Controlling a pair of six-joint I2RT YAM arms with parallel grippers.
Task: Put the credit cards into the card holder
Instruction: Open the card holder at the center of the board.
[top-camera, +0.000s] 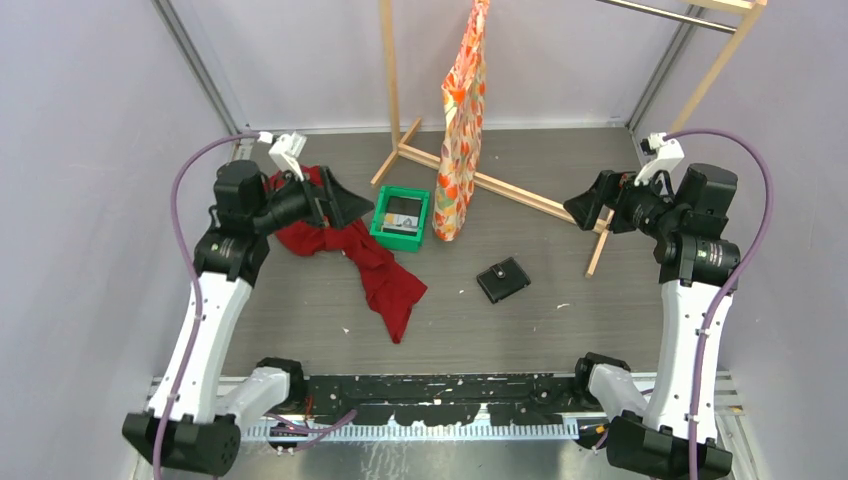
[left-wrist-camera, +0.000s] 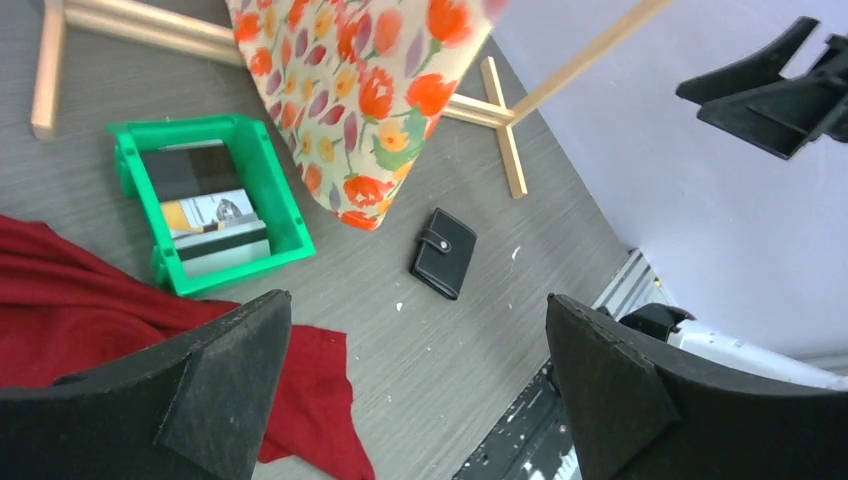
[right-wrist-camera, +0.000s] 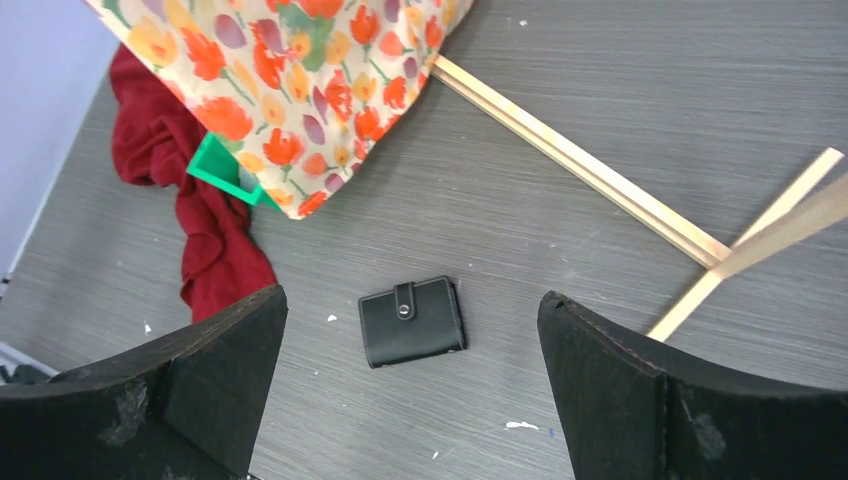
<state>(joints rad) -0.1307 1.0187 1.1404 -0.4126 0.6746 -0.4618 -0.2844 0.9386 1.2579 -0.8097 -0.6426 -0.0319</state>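
Card holder (top-camera: 503, 279) lies shut, snap tab fastened, flat on the grey table (top-camera: 560, 330), nearest the arm bases and midway between the arms. The right gripper (top-camera: 577, 208) hangs well apart from it, off to the right, fingers spread wide and empty; the right wrist view frames the card holder between them. Farther back, the green tray (top-camera: 379, 213) holds the credit cards (top-camera: 402, 226), overlapping: dark, orange-yellow, whitish. The left gripper (top-camera: 352, 203) hovers just beside that tray, over a red cloth (top-camera: 385, 280), gaping and empty.
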